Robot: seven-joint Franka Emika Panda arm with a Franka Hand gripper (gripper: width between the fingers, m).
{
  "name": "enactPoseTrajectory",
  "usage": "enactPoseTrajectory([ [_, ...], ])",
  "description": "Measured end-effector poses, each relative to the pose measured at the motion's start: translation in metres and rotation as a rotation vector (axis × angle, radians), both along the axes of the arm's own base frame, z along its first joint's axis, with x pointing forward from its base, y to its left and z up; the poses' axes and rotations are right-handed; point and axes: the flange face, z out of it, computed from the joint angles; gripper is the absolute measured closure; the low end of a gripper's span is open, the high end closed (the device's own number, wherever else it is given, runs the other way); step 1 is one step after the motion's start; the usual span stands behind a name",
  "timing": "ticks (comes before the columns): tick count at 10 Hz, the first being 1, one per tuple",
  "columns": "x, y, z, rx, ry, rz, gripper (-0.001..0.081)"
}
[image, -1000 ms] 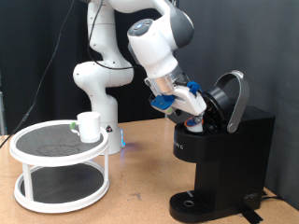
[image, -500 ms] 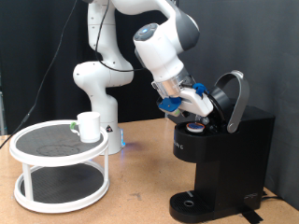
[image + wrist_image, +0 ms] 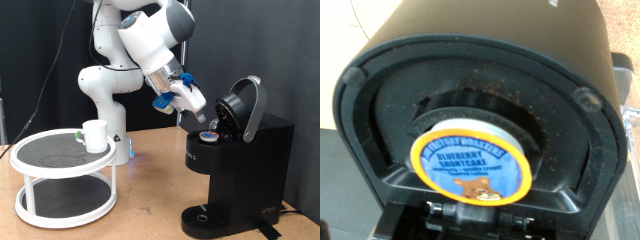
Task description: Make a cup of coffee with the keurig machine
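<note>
Pod seated in open keurig machine, light and foil-topped, best pinched by its rim; gripper just above, aperture indiscernible, nothing visibly held.

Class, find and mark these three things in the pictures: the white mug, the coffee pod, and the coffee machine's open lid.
white mug [image 3: 96, 135], exterior view, middle of its side wall.
coffee pod [image 3: 471, 162], wrist view, centre of its printed foil top.
open lid [image 3: 247, 104], exterior view, the raised lid's dark inner face.
</note>
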Motion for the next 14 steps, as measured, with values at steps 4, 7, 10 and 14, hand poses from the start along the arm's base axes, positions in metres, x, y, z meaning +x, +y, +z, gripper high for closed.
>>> enactPoseTrajectory([
  [4,0.002,-0.009,0.032,0.152,-0.052,-0.042,0.0072],
  [7,0.005,-0.019,0.080,0.232,-0.101,-0.075,0.0072],
  [10,0.009,-0.025,0.119,0.277,-0.121,-0.084,0.0072],
  [14,0.011,-0.003,0.121,0.348,-0.105,-0.054,0.0072],
])
